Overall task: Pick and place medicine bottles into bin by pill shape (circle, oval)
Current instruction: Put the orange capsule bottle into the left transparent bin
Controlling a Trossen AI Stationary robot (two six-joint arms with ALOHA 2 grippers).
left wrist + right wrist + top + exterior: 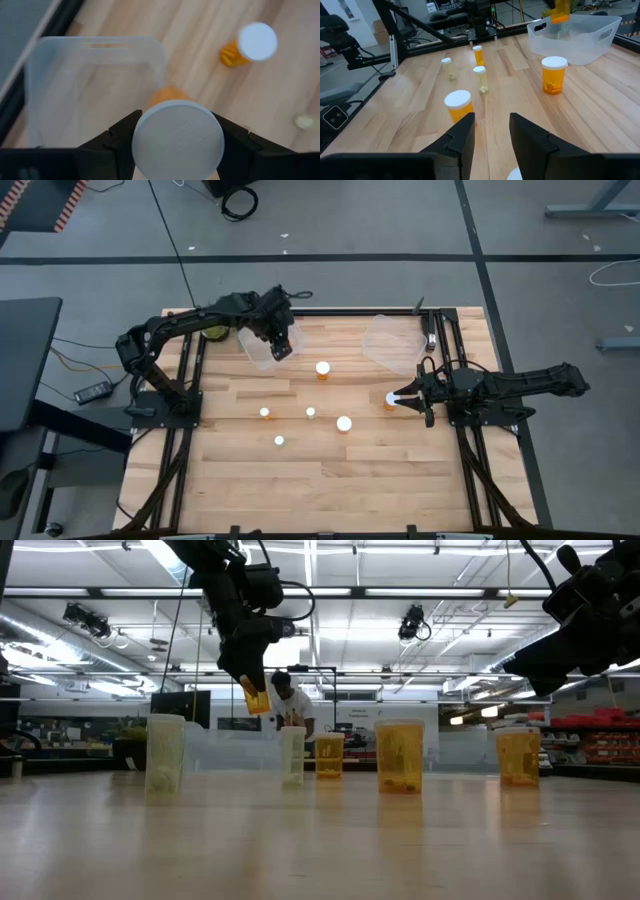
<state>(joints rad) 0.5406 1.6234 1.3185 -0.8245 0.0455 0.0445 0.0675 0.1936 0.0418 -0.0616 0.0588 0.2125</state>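
Landmark: the left clear bin (pixel 258 348), at the far-left part of the wooden table (pixel 330 470).

Left gripper (pixel 281 343) — raised above the near-right edge of that bin, fingers clamped on the held bottle (pixel 177 137), an orange bottle with a wide white cap. In the left wrist view the cap fills the space between the two dark fingers, and the bin's open mouth lies just beyond it. In the low view the bottle hangs upright, cap up in the fingers and orange body below, well clear of the tabletop.

The key relation: the bin opening is directly below and slightly farther out from the held bottle, whose long axis is vertical. My judgement is that a short move over the bin's middle comes first, then release; letting go right at the rim risks the bottle glancing off the wall and falling onto the table.

Right gripper (pixel 415 396) — low over the table, well to the right of the left bin, jaws partly open and holding nothing. A white-capped bottle (pixel 391 399) stands just beside its tip.

Other loose bottles stand upright toward the table's near side from the bin: the nearest standing bottle (pixel 322 369), just to the bin's right, then four more scattered farther out. A second clear bin (pixel 392 340) sits well to the right of the landmark bin.

Pill shapes cannot be read from here.
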